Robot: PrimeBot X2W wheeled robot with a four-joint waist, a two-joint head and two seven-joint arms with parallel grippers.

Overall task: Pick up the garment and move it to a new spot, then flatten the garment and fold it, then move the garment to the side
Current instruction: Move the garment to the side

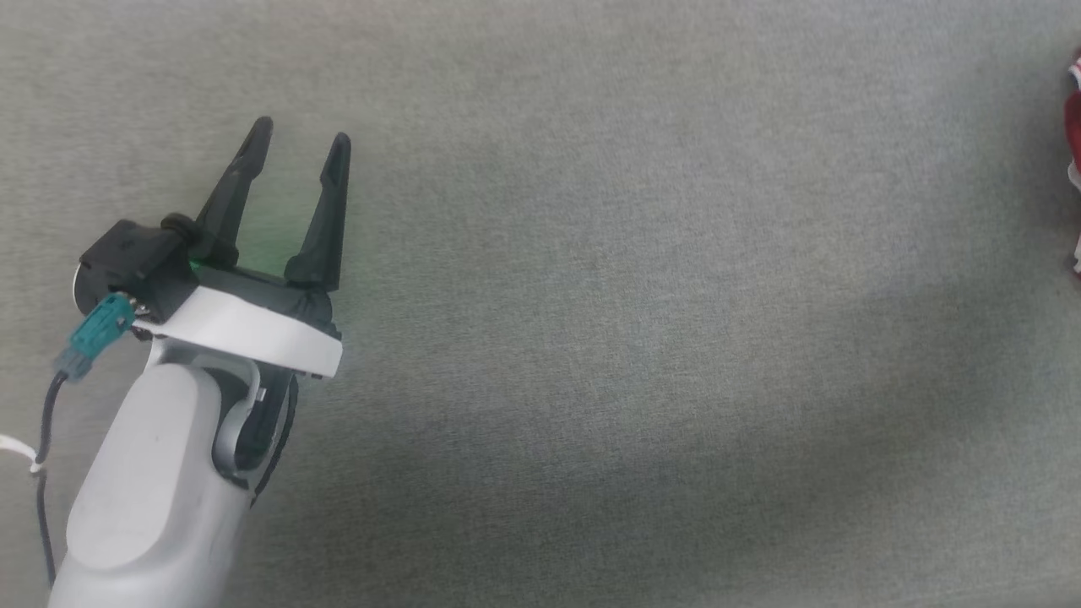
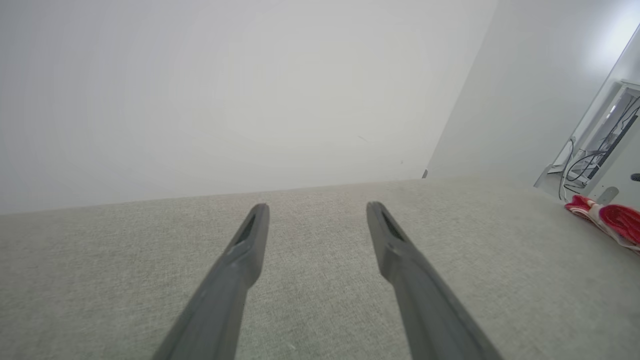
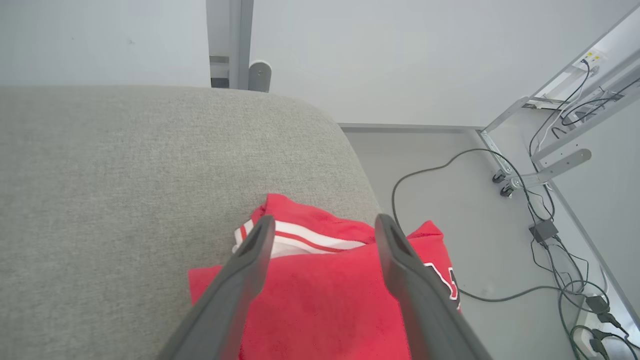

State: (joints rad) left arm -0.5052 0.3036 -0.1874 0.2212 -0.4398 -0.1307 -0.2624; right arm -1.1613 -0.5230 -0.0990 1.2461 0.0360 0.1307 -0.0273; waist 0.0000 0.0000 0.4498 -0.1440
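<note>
— Head view, lower left?
— Left gripper (image 1: 302,133) on its pale forearm, fingers pointing to the upper part of the frame, spread wide, empty, over the grey cloth surface (image 1: 591,295).
— And the garment?
— A sliver of red and white (image 1: 1074,127) at the right edge, upper half, well apart from that gripper.
— Left wrist view?
— Same left gripper (image 2: 317,207), both dark fingers rising from the bottom edge, wide apart, bare grey cloth between them. White wall (image 2: 225,90) across the top. Garment (image 2: 612,220) small at the far right, middle height, lying on the surface.
— Right wrist view?
— Right gripper (image 3: 324,220) opened wide as well, gripping nothing. Garment (image 3: 325,300) at bottom centre beneath and between the fingers, red with a white-and-red striped band near the left fingertip, black-and-white lettering by the right finger.
— Touching the cloth?
— Cannot tell.
— Place on the surface?
— By the rounded corner of the grey surface (image 3: 125,175), its right part reaching past the edge, floor (image 3: 450,210) beyond.
</note>
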